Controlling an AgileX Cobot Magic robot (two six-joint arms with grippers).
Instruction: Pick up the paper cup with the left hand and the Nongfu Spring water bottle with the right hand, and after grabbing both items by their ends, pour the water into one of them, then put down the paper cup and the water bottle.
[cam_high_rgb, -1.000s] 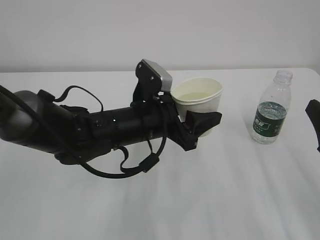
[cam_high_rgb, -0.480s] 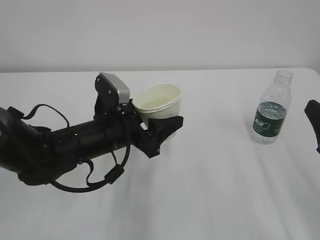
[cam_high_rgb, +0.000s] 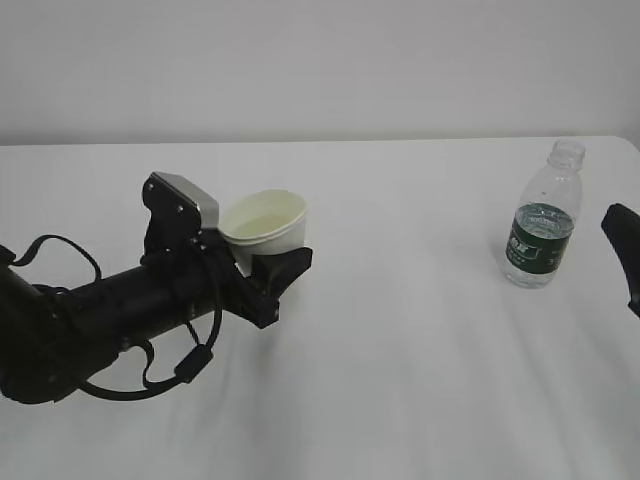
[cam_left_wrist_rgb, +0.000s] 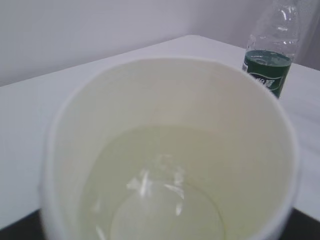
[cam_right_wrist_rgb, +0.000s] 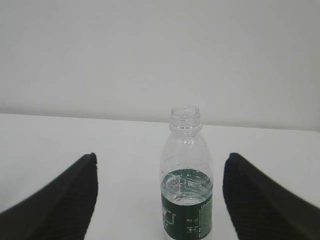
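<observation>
setting the paper cup (cam_high_rgb: 265, 224) down calls for the left hand (cam_high_rgb: 268, 265), clamped on it, keeping it level so the water (cam_left_wrist_rgb: 160, 192) stays in, while the right hand (cam_right_wrist_rgb: 160, 200) sits open to the right of the standing nongfu spring water bottle (cam_high_rgb: 543, 231)

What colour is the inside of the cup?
Pale cream-yellow inside the cup, best seen in the left wrist view.

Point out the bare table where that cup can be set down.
Widest bare stretch of the table: between the paper cup in the left tool and the water bottle. The front is also free. Tighter at the right edge, where the bottle stands before the open right tool.
</observation>
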